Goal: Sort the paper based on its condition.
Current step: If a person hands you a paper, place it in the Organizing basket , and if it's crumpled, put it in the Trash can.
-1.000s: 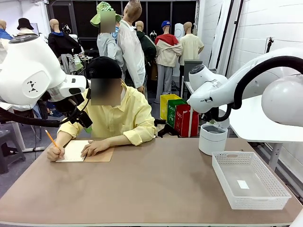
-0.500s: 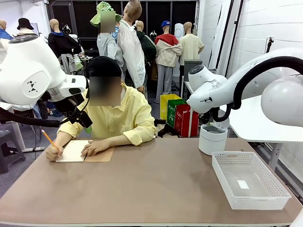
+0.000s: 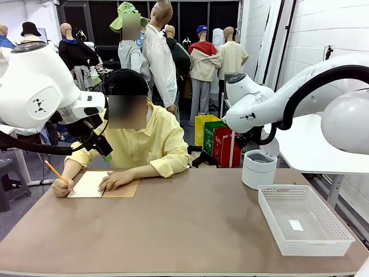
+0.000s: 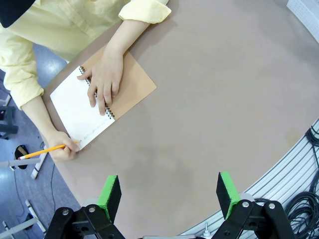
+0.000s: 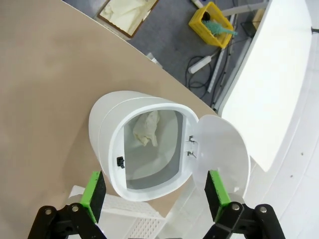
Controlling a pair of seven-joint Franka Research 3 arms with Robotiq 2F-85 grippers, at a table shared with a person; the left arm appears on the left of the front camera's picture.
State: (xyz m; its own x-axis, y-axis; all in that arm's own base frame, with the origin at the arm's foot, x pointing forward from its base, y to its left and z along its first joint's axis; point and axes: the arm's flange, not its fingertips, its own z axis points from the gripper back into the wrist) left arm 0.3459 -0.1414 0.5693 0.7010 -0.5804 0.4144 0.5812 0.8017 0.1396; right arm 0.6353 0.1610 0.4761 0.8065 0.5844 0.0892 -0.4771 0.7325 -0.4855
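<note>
Right hand [image 5: 154, 191] spread, empty, above open white bin [image 5: 102, 134], far right; crumpled paper [image 5: 147, 128] lies inside, evidently sorted as waste. Flat paper [image 3: 296, 225] sits in basket [image 3: 316, 244], near right. Left hand [image 4: 169, 196] spread, idle.

Front cam looks across table [image 3: 190, 225]; wrist cams look down, L over notebook [image 4: 75, 112], R over bin [image 5: 102, 124].

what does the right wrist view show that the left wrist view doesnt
Right wrist view: a white round plastic bin, lid flipped open, with crumpled white paper inside, below the open right gripper. Left wrist view: a person's hand on a tan-covered spiral notebook, a yellow pencil, the open left gripper. Both: the brown tabletop.
</note>
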